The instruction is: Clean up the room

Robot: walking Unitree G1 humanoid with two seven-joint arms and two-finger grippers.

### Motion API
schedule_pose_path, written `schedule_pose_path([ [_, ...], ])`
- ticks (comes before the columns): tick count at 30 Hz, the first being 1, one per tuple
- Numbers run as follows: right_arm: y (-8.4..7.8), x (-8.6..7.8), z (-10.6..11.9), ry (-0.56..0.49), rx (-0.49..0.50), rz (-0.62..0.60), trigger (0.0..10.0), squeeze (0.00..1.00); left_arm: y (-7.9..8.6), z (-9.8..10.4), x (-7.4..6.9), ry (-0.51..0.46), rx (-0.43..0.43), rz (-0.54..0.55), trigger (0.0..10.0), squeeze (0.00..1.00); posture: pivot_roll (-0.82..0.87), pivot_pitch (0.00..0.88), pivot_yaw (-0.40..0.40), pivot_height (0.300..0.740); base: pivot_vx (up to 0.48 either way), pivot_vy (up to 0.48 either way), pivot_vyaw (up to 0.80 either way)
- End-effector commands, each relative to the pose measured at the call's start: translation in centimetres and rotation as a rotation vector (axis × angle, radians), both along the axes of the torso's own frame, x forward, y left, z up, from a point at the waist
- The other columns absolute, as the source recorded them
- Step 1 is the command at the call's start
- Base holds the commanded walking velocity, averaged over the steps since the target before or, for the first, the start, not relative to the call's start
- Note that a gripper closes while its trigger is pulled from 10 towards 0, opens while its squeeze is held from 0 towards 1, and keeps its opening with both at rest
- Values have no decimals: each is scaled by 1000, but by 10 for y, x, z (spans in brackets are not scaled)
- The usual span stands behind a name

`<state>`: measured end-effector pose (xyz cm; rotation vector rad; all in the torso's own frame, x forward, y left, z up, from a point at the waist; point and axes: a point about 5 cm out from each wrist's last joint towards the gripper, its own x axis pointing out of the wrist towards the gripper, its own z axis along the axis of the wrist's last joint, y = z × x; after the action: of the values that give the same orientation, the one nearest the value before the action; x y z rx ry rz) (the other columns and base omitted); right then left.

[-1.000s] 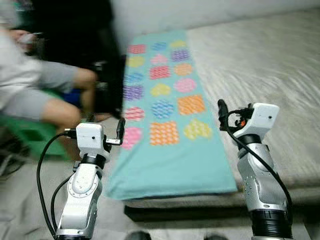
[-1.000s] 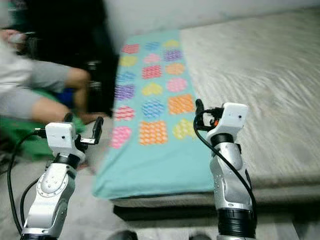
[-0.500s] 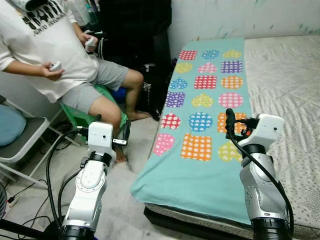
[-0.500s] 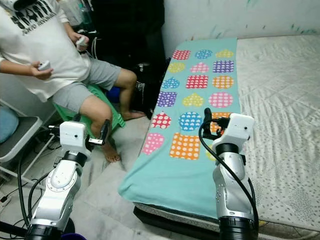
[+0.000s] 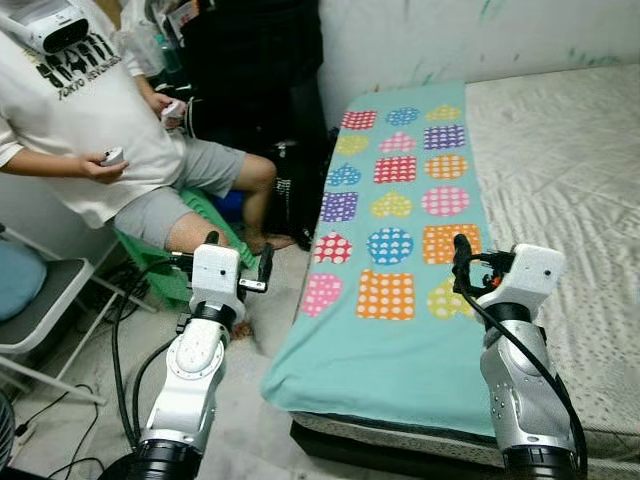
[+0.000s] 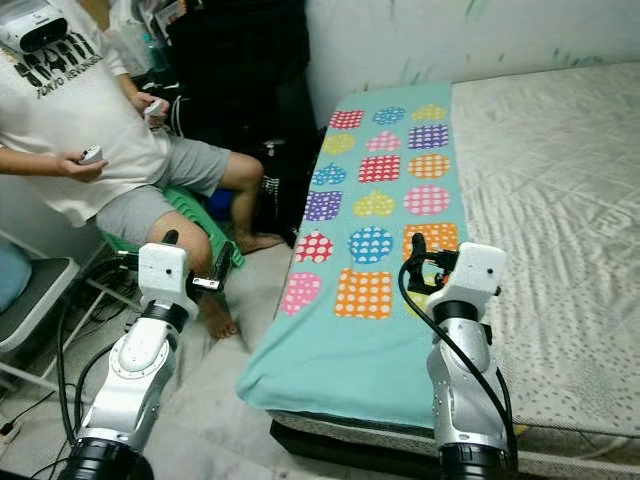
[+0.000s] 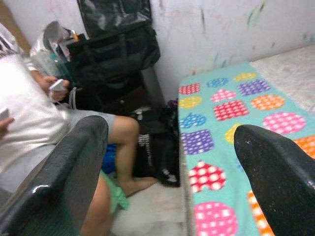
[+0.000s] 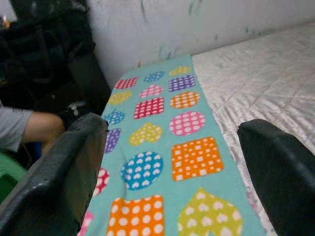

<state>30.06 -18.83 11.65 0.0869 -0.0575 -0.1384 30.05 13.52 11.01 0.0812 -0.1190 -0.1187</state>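
Both pincers raised and parted beside the bed

Left pincer (image 5: 238,268) held up on a bent silver arm, over the floor (image 5: 250,400) off the bed's left edge, fingers (image 7: 59,177) standing apart with nothing between them. Right pincer (image 5: 462,262) raised likewise on an upright forearm above the near end of the bed (image 5: 570,180), fingers (image 8: 64,172) spread wide and empty too.

Compared with half a second ago: same arm poses, but whole scene shifted slightly, so camera moved; blanket now sits a little further left and lower in the head views. A second ago everything blurred; now sharp.

Teal blanket (image 5: 400,250) with coloured patches lies flat along the left edge of the bed, running from the wall to the near edge and draping over the near left corner. Right pincer hovers above its near right part, not touching; left pincer well off to its left, past the bed's edge. Grey quilted mattress bare to the right of the blanket.

Seated person (image 5: 90,130) in white shirt and grey shorts at far left, on a green stool (image 5: 165,262), small objects in both hands. Black bags (image 7: 115,54) against the wall behind.
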Motion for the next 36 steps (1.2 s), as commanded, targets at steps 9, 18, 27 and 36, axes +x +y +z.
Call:
schedule_pose_path([
  [9,44,21,-6,73,-53,237,10000,0,30,-18,-23,29,-40,194,10000,0,-156,0,84,740,0,0,0],
  [18,69,31,-3,59,-61,328,10000,0,49,-21,-33,35,-39,287,10000,0,-97,0,43,740,0,0,0],
  [27,59,30,-6,48,-106,282,10000,0,43,-21,-31,43,-49,260,10000,0,-126,0,65,740,0,0,0],
  [36,53,30,-4,31,-86,224,10000,0,40,-19,-27,41,-48,234,10000,0,-145,0,88,740,0,0,0],
])
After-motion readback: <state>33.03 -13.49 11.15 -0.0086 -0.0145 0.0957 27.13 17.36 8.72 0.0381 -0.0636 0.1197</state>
